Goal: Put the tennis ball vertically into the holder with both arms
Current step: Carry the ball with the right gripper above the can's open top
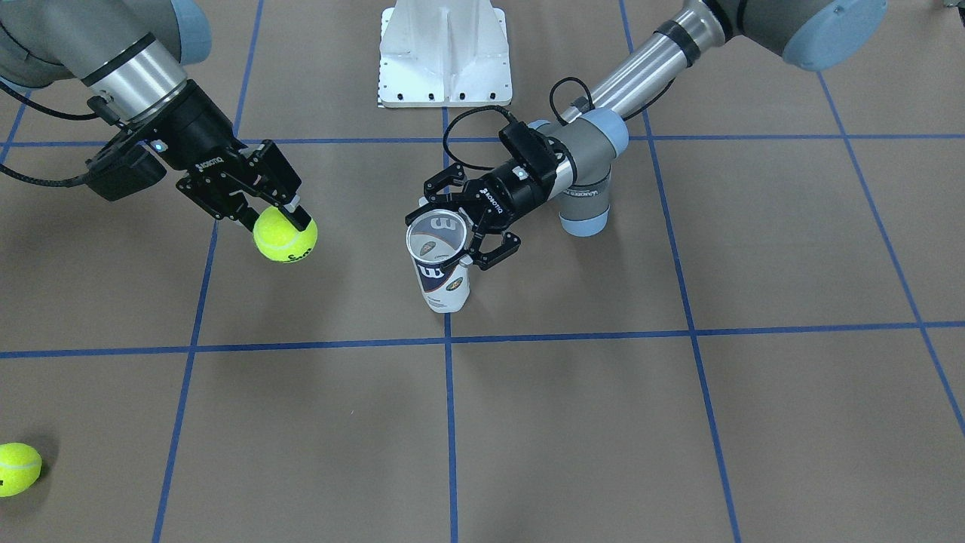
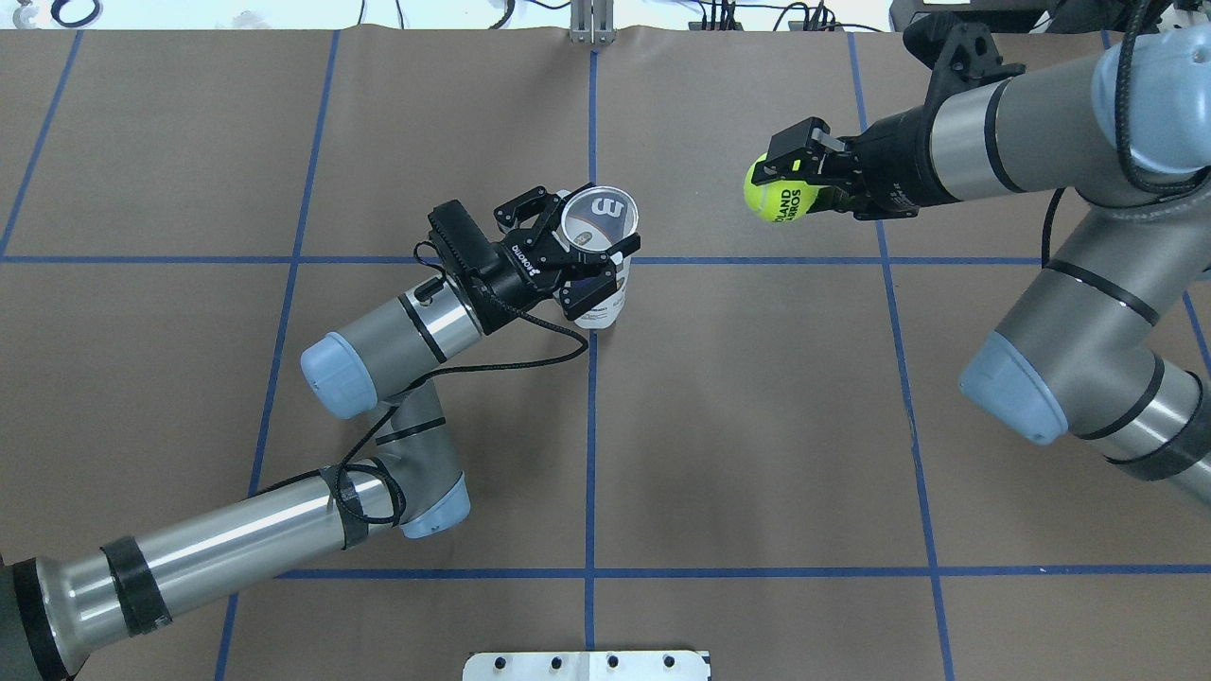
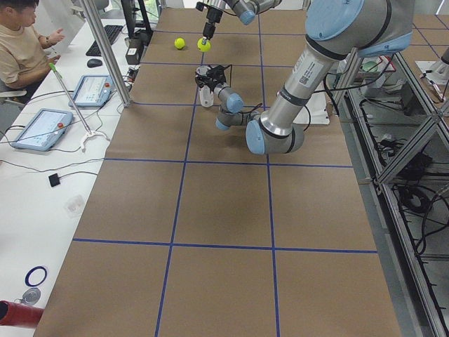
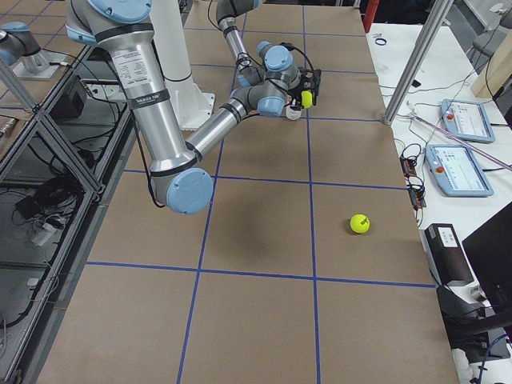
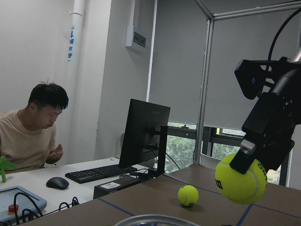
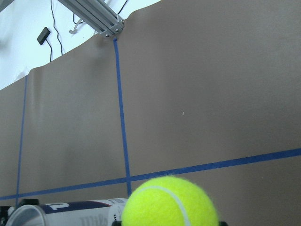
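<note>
The holder (image 1: 443, 280) is a clear tube with a white and navy label. It stands upright on the brown table with its open mouth up, near the middle grid line; it also shows in the overhead view (image 2: 600, 216). My left gripper (image 1: 461, 226) (image 2: 605, 263) is shut around the tube's side. My right gripper (image 1: 280, 225) (image 2: 771, 175) is shut on a yellow-green tennis ball (image 1: 285, 235) (image 2: 781, 195). It holds the ball in the air, well off to the side of the holder's mouth. In the right wrist view the ball (image 6: 171, 202) is at the bottom, with the holder (image 6: 70, 213) to its lower left.
A second tennis ball (image 1: 16, 467) (image 4: 360, 223) lies loose on the table far from the holder. The white pedestal base (image 1: 445, 53) stands at the robot's side of the table. An operator sits at a desk beyond the table's end (image 5: 35, 134).
</note>
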Robot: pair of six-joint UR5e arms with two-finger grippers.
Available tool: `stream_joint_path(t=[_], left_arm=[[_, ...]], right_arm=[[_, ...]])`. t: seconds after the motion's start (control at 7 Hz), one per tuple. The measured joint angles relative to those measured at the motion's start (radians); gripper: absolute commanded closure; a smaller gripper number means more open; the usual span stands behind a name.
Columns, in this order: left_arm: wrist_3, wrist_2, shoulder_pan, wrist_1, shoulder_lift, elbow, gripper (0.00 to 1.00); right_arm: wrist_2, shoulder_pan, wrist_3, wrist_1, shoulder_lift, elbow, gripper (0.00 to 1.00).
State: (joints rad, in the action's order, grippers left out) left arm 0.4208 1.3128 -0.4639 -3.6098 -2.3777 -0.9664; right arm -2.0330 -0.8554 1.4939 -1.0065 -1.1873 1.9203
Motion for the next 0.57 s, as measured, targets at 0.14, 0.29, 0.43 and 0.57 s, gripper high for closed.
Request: stream_joint_path(t=[0.14,0.29,0.43,0.57], left_arm=[[0.000,0.002,0.001,0.000,0.000,0.002,0.19],[0.000,0.003,0.001,0.000,0.001,0.003,0.18],[-0.001,0.003,0.003,0.000,0.002,0.004,0.16],[-0.001,0.003,0.005,0.000,0.003,0.004,0.15]], right_arm=[[-0.033,-0.016,0.046,-0.033,0.037,0.018,0.94],[-0.047,-0.024,0.075,-0.101,0.080,0.044,0.89],[-0.052,-0.024,0.091,-0.188,0.129,0.068,0.88],[-0.053,-0.022,0.105,-0.261,0.173,0.082,0.88]])
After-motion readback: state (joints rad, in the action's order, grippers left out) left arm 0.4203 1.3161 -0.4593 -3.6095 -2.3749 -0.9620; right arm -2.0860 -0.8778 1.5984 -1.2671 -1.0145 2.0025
